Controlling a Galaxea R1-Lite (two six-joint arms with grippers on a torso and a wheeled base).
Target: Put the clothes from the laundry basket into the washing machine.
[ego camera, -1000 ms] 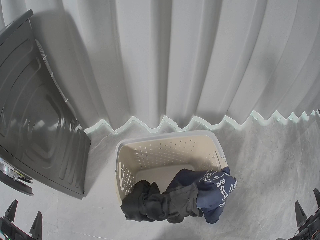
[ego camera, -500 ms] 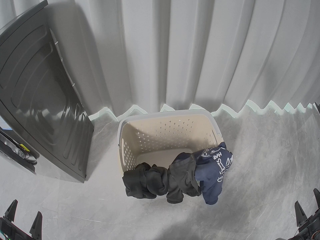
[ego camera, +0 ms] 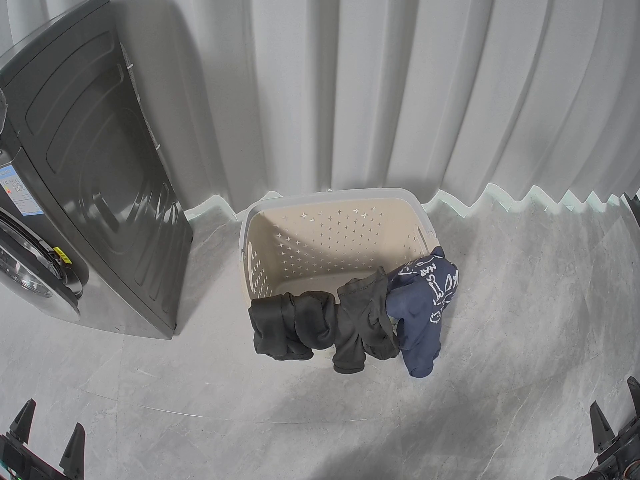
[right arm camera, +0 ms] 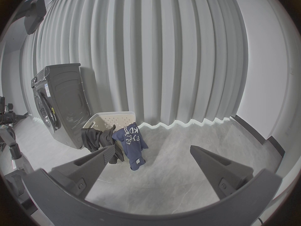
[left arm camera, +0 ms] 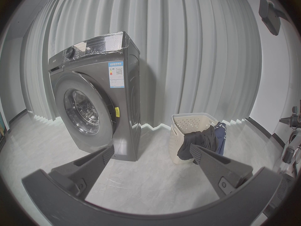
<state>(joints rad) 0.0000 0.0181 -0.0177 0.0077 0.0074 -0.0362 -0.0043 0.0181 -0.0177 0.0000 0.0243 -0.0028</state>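
The washing machine (ego camera: 100, 188) has a dark grey, metal-looking shell with a smooth sheen; the laundry basket (ego camera: 333, 235) is matt beige perforated plastic; the black clothes (ego camera: 320, 325) and navy garment (ego camera: 420, 301) are soft matt cloth; the floor (ego camera: 533, 315) is smooth, marbled grey; the curtain (ego camera: 373, 81) looks like matt white fabric

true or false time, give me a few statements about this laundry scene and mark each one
1. The clothes hang over the basket's near rim. True.
2. The left end effector holds a garment. False: it is open and empty.
3. The washer stands left of the basket. True.
4. The navy garment is inside the washer. False: it hangs over the basket's rim.
5. The right end effector is open. True.
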